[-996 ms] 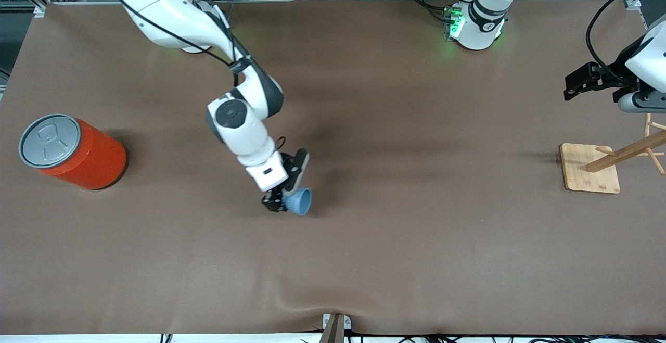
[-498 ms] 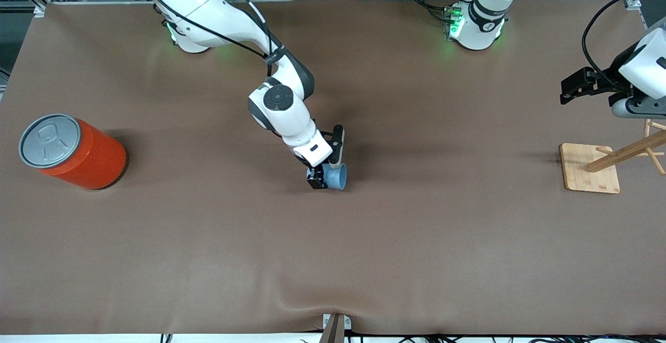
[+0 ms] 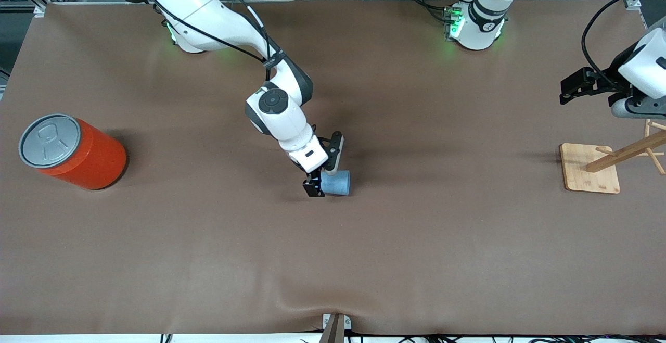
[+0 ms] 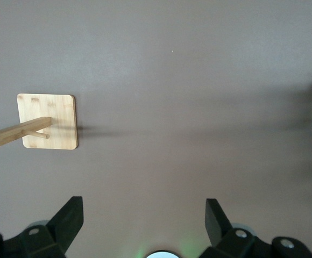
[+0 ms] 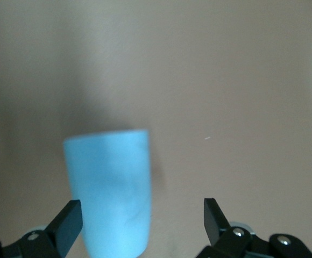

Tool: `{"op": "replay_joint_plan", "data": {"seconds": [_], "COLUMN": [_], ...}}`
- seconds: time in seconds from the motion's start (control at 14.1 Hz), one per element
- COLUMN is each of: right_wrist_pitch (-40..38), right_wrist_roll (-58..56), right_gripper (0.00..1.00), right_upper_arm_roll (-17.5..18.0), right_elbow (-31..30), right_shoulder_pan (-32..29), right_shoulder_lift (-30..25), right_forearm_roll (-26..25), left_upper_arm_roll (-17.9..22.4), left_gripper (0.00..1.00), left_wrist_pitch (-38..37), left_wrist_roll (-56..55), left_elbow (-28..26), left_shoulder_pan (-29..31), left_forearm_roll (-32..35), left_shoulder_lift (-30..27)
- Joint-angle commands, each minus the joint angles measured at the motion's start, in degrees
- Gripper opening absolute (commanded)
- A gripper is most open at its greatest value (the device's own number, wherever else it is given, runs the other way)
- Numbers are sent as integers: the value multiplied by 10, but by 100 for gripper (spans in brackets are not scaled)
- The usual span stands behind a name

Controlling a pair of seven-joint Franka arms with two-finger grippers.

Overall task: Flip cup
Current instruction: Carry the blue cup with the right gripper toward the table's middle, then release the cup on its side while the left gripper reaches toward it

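Observation:
The light-blue cup is at the middle of the table, showing only its plain outer wall; its inside is hidden. My right gripper stands low beside it, open. In the right wrist view the cup is blurred and lies between the spread fingers, close to one fingertip and well apart from the other; whether it touches the first I cannot tell. My left gripper waits open over the left arm's end of the table, and the left wrist view shows the left gripper with nothing between its fingers.
An orange canister with a grey lid stands at the right arm's end of the table. A wooden peg rack on a square base stands at the left arm's end, below my left gripper; the square base also shows in the left wrist view.
My right arm carried the cup toward the left arm's end of the table, then opened its jaws. The cup's dark inside, visible before, no longer shows. The left arm barely moved.

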Motion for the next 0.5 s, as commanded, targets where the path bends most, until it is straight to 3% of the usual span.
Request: {"op": "replay_joint_plan", "data": {"seconds": [0.0, 0.43], "right_wrist_pitch": [0, -101], "right_wrist_roll": [82, 230], "right_gripper": [100, 100], "right_upper_arm_roll": [4, 0], "right_elbow": [-4, 15], "right_shoulder_pan": [-13, -88], "right_shoulder_lift": [-32, -73], "right_forearm_roll": [10, 9], "left_upper_arm_roll": [-2, -25], "left_gripper": [100, 100], "left_wrist_pitch": [3, 4], "left_wrist_roll": [-3, -8], "left_elbow": [3, 3], "left_shoulder_pan": [0, -35], "left_forearm_roll": [-19, -69], "left_shoulder_lift": [1, 31]}}
